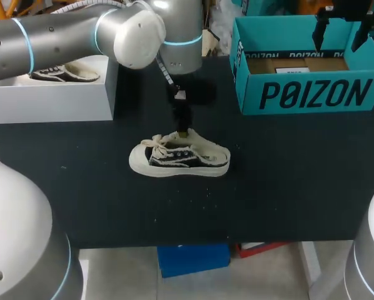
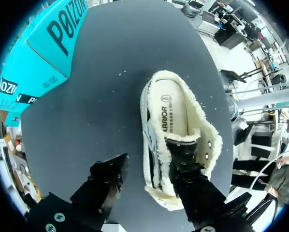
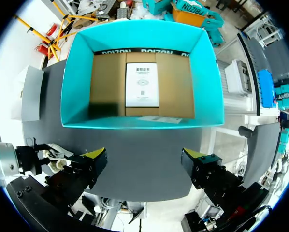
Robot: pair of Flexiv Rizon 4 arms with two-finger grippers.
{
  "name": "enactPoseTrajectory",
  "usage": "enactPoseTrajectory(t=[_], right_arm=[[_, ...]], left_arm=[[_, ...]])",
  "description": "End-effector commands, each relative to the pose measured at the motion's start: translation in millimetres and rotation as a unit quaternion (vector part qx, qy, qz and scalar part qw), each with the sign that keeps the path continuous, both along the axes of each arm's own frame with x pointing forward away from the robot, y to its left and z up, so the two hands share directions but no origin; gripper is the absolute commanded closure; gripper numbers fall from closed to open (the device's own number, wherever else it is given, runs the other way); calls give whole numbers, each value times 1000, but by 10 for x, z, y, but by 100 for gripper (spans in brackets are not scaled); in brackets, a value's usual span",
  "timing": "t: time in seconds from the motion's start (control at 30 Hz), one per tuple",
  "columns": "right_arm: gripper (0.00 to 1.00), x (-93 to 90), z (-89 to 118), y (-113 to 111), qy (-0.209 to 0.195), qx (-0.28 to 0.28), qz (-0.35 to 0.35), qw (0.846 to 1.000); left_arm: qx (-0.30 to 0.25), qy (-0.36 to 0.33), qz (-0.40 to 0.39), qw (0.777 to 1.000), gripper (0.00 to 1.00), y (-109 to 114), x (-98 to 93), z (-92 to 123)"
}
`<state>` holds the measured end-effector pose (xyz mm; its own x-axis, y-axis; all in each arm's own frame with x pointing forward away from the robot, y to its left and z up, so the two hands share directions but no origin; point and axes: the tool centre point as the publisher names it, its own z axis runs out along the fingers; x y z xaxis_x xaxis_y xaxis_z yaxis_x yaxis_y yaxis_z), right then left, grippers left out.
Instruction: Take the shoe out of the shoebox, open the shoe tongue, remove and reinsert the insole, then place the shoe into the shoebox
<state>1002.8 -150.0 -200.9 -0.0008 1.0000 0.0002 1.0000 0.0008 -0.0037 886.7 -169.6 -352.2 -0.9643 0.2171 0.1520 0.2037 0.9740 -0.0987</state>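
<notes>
Shoe (image 1: pixel 179 157) on table beside shoebox (image 1: pixel 312 94), long axis parallel to box front, toe pointing away from it; black canvas, cream fleece lining; left gripper (image 2: pixel 147 159) wide apart, 1 finger above shoe; right gripper (image 3: pixel 144 162) spread, empty, above shoebox.

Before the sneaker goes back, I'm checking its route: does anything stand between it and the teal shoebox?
Nothing lies on the table between sneaker and shoebox; the open right gripper hangs over the box's opening.

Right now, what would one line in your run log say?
shoe: on table, insole in | left fingers: open, one above shoe | right fingers: open, above shoebox
</notes>
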Motion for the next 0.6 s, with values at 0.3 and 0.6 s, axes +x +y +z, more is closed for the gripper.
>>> enactPoseTrajectory(t=[0.3, 0.6], right_arm=[[0, 0, 3, 0, 0, 0, 0, 1000], [0, 0, 3, 0, 0, 0, 0, 1000]], left_arm=[[-244, -106, -77, 961, 0, 630, -382, 1019], [-313, -126, -90, 937, 0, 787, -529, 1106]])
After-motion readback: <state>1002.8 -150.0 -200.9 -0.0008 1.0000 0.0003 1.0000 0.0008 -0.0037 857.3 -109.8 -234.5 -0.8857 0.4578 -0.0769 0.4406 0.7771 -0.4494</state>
